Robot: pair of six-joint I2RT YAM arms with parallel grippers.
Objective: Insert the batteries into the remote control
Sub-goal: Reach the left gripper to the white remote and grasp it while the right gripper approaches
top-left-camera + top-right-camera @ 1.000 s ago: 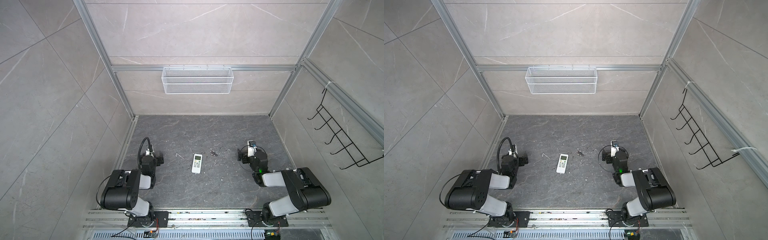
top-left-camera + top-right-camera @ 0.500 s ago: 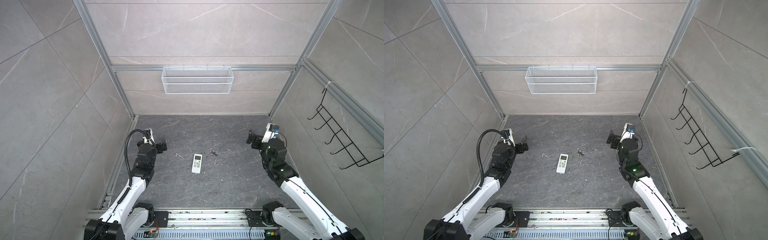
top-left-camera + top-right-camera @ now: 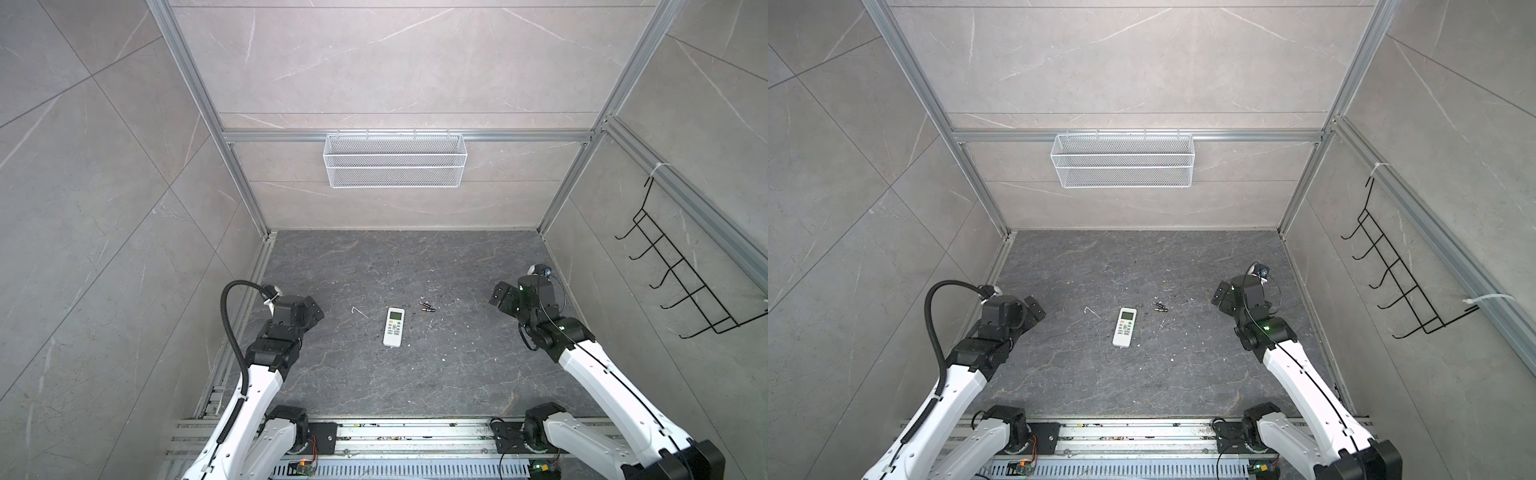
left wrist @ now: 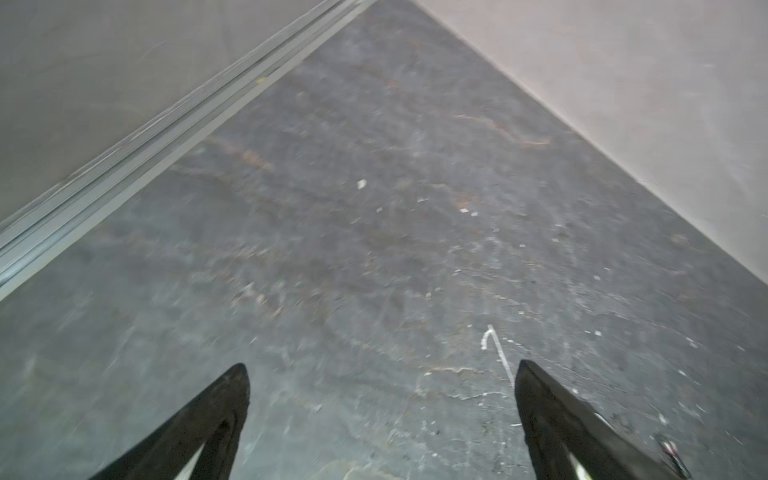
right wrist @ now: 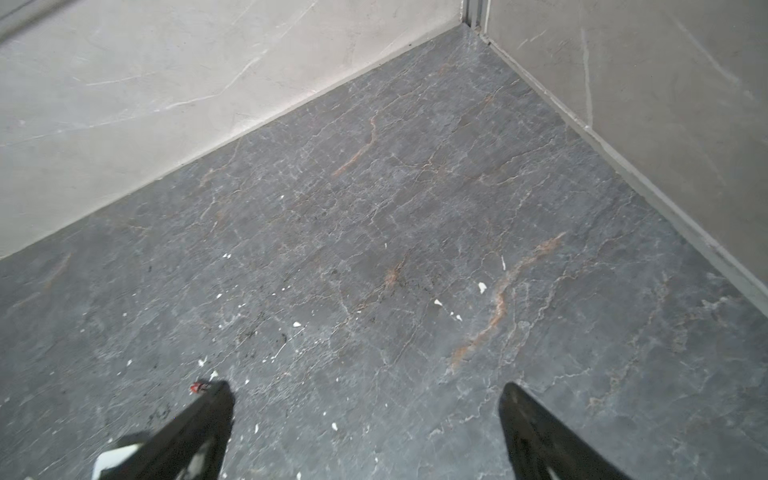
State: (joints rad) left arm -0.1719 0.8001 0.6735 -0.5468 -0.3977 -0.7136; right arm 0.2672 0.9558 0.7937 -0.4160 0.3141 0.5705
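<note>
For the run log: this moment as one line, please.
left gripper: open, empty | right gripper: open, empty | remote: face up, untouched | batteries: loose beside remote, not loaded

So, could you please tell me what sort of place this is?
Probably a purpose-built robot test cell, not a lived-in room: tiled panels held in an aluminium frame, the left arm and right arm mounted on a rail, and a wire basket and hook rack on the walls.

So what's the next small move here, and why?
Probably swing the right gripper in over the batteries: they lie loose on the floor beside the display end of the remote control, nearer that arm, and its jaws stand open, empty.
</note>
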